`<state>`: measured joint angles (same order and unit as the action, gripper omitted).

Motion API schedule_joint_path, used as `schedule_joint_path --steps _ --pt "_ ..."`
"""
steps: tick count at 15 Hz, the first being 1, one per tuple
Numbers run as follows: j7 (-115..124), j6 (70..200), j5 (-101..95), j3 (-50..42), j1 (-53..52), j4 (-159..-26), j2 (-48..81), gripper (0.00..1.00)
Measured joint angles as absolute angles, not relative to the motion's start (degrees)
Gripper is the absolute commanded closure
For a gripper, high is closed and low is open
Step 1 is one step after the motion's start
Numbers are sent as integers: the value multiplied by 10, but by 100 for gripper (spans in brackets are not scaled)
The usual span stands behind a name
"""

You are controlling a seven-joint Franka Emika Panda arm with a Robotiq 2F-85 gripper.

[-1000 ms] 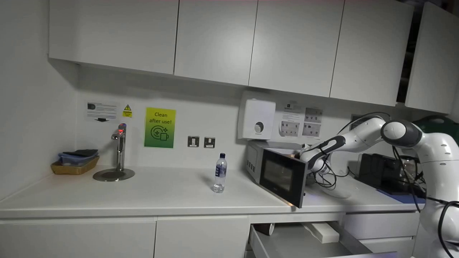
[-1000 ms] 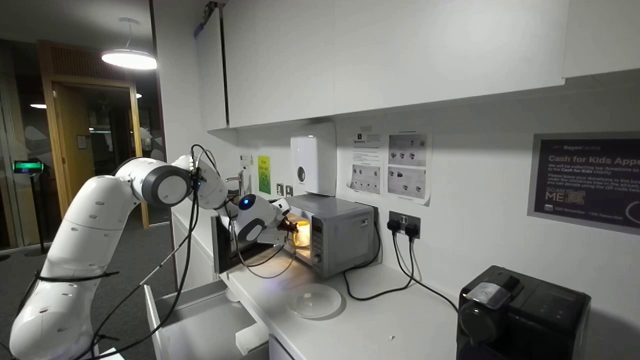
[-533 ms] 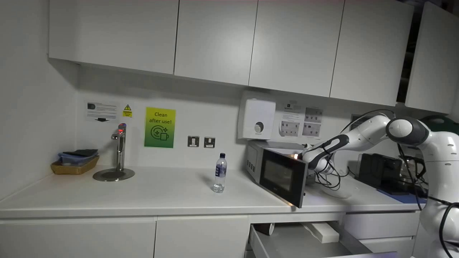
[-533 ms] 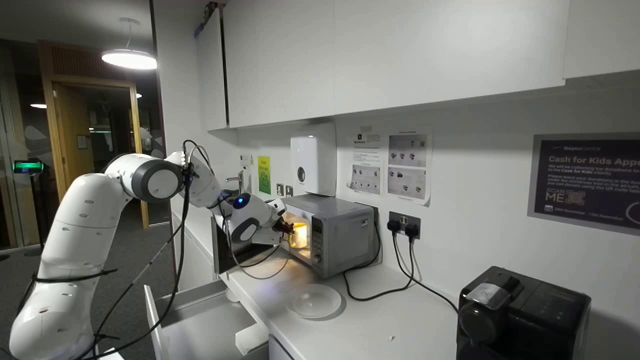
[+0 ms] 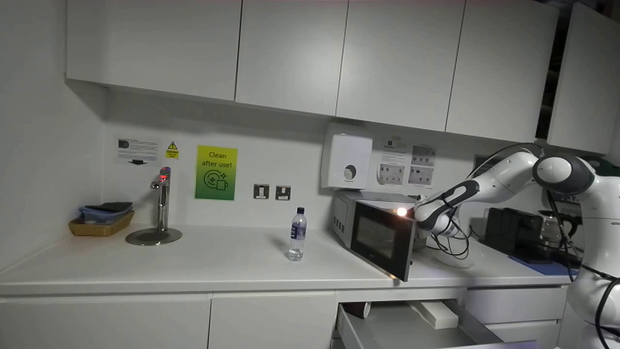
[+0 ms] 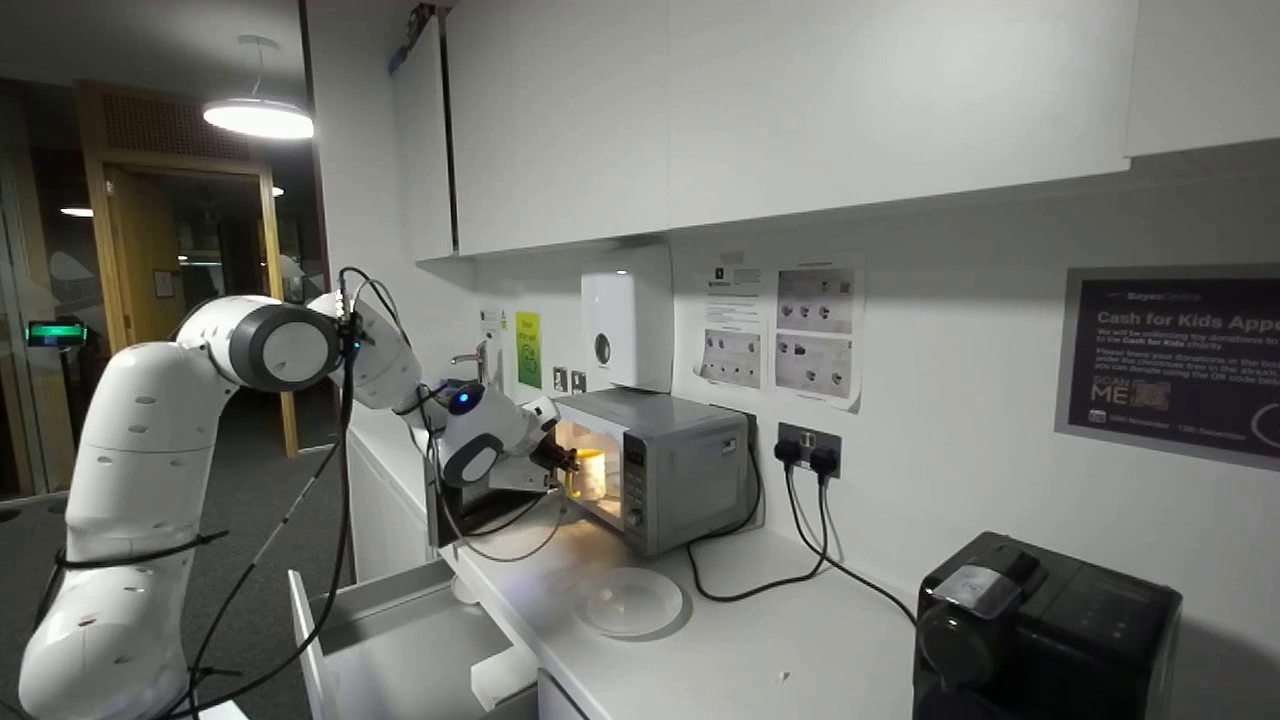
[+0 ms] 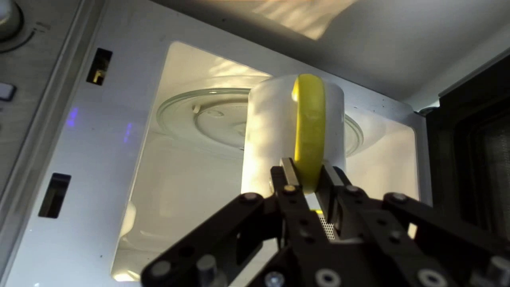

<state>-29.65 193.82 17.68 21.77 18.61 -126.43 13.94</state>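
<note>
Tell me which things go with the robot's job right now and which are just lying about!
With the job:
mug, held by its yellow handle
claw, shut on that handle
microwave, open, with the mug at its opening

Just lying about:
bottle, standing upright
basket, by the tap
clear dish
coffee machine

White arm (image 6: 215,342), elbow (image 6: 293,355) raised and bent, forearm (image 6: 383,362) sloping down, dark jaws clamped nearly together
</note>
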Motion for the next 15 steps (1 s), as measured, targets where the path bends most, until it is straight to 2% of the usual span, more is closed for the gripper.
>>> schedule_joint_path --steps 9,12,15 --pt "-295 1957 189 220 186 -1336 76 96" --pt "-228 1978 139 161 133 -1365 53 96" --pt "-228 1979 151 161 131 -1382 24 96"
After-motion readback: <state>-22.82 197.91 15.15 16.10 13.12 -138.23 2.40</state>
